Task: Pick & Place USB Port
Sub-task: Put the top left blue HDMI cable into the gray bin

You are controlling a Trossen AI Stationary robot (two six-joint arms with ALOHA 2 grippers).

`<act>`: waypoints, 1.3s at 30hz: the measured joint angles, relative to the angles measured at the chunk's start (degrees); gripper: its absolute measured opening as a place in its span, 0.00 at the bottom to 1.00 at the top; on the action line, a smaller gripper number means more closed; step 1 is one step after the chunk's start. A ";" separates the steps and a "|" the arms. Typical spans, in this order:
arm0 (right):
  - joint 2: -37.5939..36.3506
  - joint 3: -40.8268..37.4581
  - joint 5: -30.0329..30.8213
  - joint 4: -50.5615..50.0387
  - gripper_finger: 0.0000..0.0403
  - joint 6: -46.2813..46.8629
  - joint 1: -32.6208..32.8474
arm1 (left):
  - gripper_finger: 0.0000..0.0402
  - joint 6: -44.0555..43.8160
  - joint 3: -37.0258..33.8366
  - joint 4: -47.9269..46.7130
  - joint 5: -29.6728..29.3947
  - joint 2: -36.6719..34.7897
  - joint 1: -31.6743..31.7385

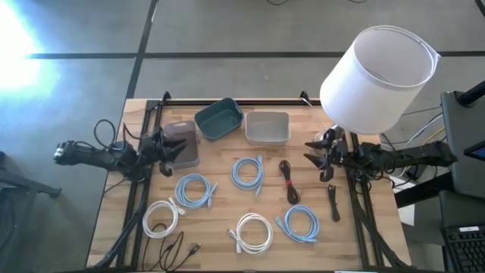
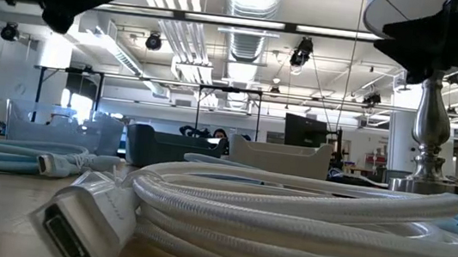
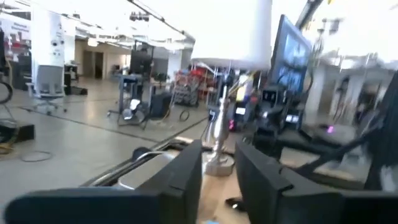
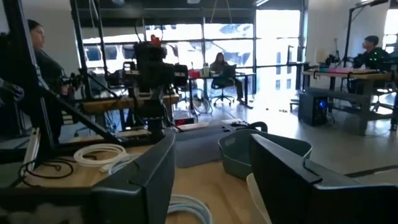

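Overhead and wrist views of a wooden tabletop [image 1: 220, 227] carrying coiled cables and three bins. The left hand [image 1: 168, 149] is hovering at the left side of the tabletop, beside the dark brown bin [image 1: 182, 144], its two fingers [image 3: 180, 177] standing parted with a clear gap between them and gripping nothing. The right hand [image 1: 317, 152] is hovering at the right side, under the white lamp shade [image 1: 377, 77], its fingers [image 4: 149, 168] likewise spread apart and holding nothing.

The cables are lying loose on the tabletop, none touched by either hand: three light blue coils, one [image 1: 195, 189] left of centre, one [image 1: 248, 173] at centre and one [image 1: 300, 224] toward the front right; two white coils, one [image 1: 163, 218] at front left and one [image 1: 253, 232] at front centre, the latter filling the low view [image 2: 305, 215] with its white plug [image 2: 84, 220] nearest the lens; and black cables [image 1: 287, 179] between the centre coil and the right hand, with another [image 1: 179, 250] at the front edge. A teal bin [image 1: 219, 119] and a grey bin [image 1: 267, 127] are sitting side by side at the back of the tabletop. People are showing in the room beyond, in the right wrist view.
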 joint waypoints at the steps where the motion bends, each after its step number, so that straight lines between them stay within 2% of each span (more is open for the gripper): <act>1: 1.27 1.02 0.47 -0.10 0.51 -0.07 0.00 | 0.30 0.11 1.71 -1.96 0.00 1.37 0.00; 8: 11.16 9.91 1.03 -0.41 0.51 -6.18 0.00 | 0.44 -4.93 13.35 -21.34 2.30 15.46 -0.02; 11: 15.08 13.56 1.05 -2.57 0.51 -5.78 0.00 | 0.45 -6.84 17.13 -26.31 5.08 22.86 -0.07; 15: 19.86 18.61 1.55 -10.28 0.51 -2.96 0.02 | 0.45 -7.03 20.99 -29.87 9.94 32.41 -0.07; 18: 22.84 21.58 4.45 -14.75 0.51 -1.02 0.02 | 0.45 -8.04 22.85 -34.35 12.18 39.39 -0.07; 21: 25.20 23.17 7.48 -17.80 0.51 -0.93 0.00 | 0.45 -9.33 24.89 -35.23 14.42 45.75 -0.04; 25: 27.35 23.70 7.62 -18.42 0.51 -0.97 0.02 | 0.45 -10.20 26.17 -36.91 18.29 52.95 -0.02; 30: 29.02 24.24 7.65 -18.41 0.51 -1.30 0.02 | 0.45 -10.25 27.62 -40.62 18.54 60.00 0.00; 39: 29.40 24.13 7.62 -18.44 0.51 -1.32 0.02 | 0.44 -9.59 28.55 -42.09 18.20 68.38 -0.02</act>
